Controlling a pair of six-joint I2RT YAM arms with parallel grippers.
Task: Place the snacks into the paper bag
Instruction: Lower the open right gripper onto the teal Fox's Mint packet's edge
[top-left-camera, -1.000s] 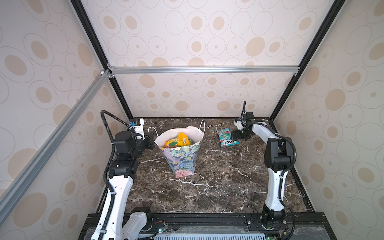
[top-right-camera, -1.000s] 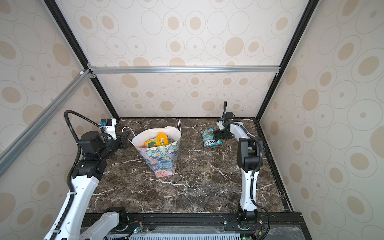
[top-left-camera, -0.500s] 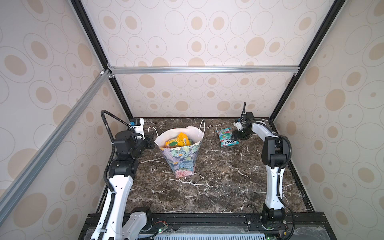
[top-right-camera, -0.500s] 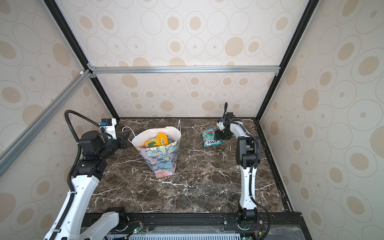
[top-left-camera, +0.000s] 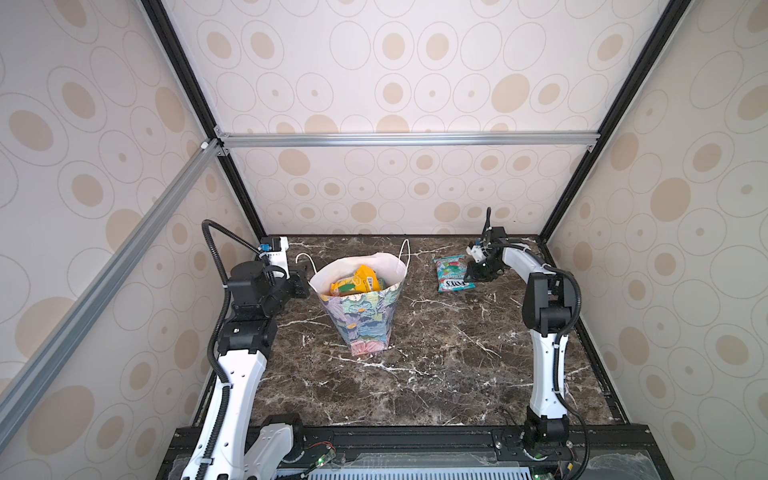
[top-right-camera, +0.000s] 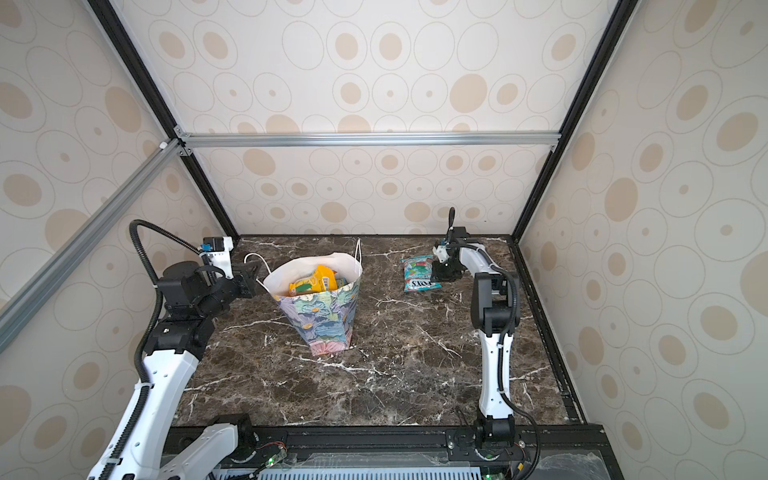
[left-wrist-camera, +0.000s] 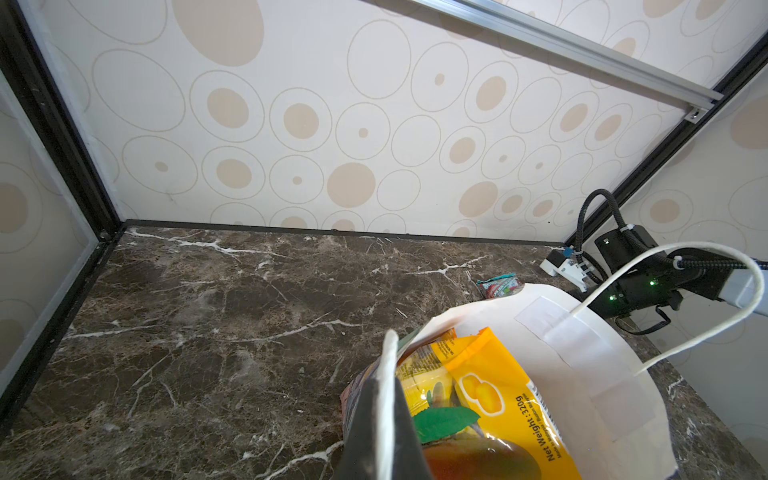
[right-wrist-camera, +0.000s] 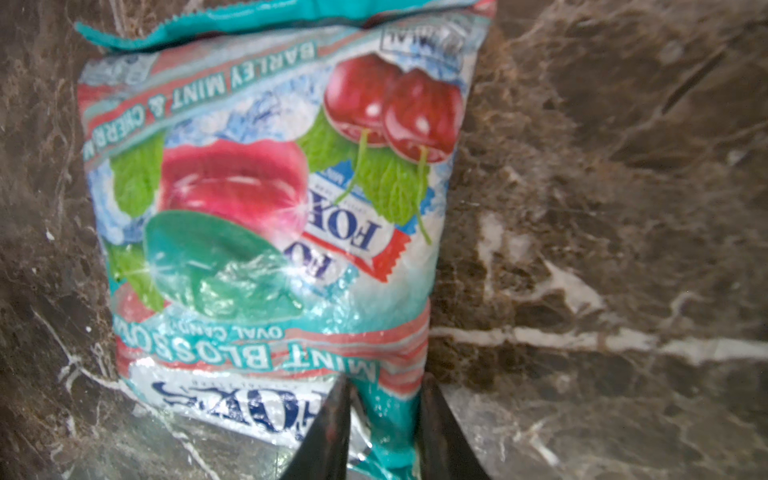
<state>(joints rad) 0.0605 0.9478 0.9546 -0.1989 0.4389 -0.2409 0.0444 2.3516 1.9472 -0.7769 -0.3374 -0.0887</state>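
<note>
The floral paper bag (top-left-camera: 361, 328) (top-right-camera: 324, 320) stands open left of the table's middle. Yellow and orange snacks (top-left-camera: 359, 282) (left-wrist-camera: 490, 399) lie inside it. My left gripper (top-left-camera: 308, 285) (left-wrist-camera: 384, 415) is shut on the bag's left handle, and the white cord runs between its fingers. A teal "FOX'S" mint snack packet (top-left-camera: 451, 272) (top-right-camera: 417, 274) (right-wrist-camera: 270, 208) lies flat at the back right. My right gripper (top-left-camera: 473, 276) (right-wrist-camera: 384, 419) is down at that packet's right edge. Its jaws pinch the packet's teal corner.
The dark marble table (top-left-camera: 436, 353) is boxed in by patterned walls with black posts. The back wall and right wall stand close to the right arm. The bag's other white cord handle (left-wrist-camera: 665, 316) loops up from its far rim.
The right gripper's jaws have closed in from wide open onto the teal packet's corner. The left arm and the bag have stayed put.
</note>
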